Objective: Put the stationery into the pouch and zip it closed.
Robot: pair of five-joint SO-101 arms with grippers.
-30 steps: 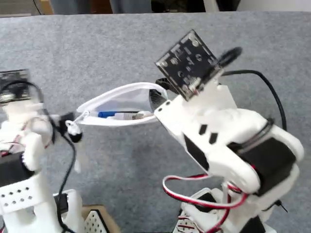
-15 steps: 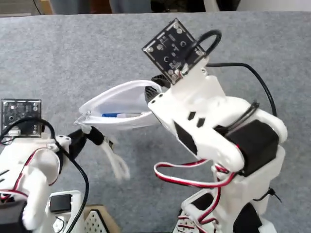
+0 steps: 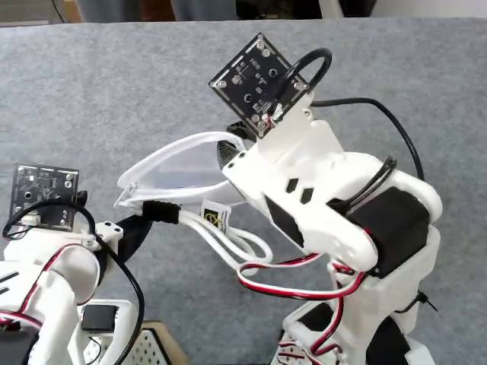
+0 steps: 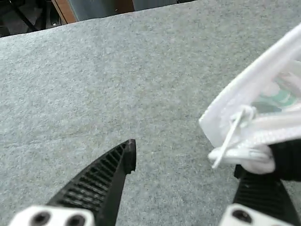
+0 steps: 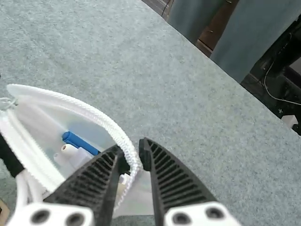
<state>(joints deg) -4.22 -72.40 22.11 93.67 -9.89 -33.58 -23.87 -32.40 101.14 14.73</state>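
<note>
The white see-through pouch [image 3: 173, 169] hangs open above the grey mat, its mouth gaping. Inside it a blue pen [image 5: 80, 142] rests beside a small white item [image 5: 66, 149]. My right gripper [image 5: 131, 149] is shut on the pouch's corded rim [image 5: 70, 106] at its right end [image 3: 230, 150]. At the pouch's left end my left gripper [image 4: 188, 162] stands wide open above the mat, low at the left in the high view [image 3: 143, 220]. The zipper pull [image 4: 230, 139] and the pouch corner [image 4: 263, 99] hang close to one of its fingers [image 4: 261, 195], apart from the other.
Grey mat [image 3: 114, 84] covers the whole table, with free room to the left and beyond the pouch. White cables [image 3: 228, 237] with a yellow tag loop just in front of the pouch. A perforated white block [image 3: 148, 346] sits at the near edge.
My left arm has swung back and inward, bringing its open gripper under the pouch's left end. The right arm shifted slightly left, still pinching the rim, and the pouch tilted.
</note>
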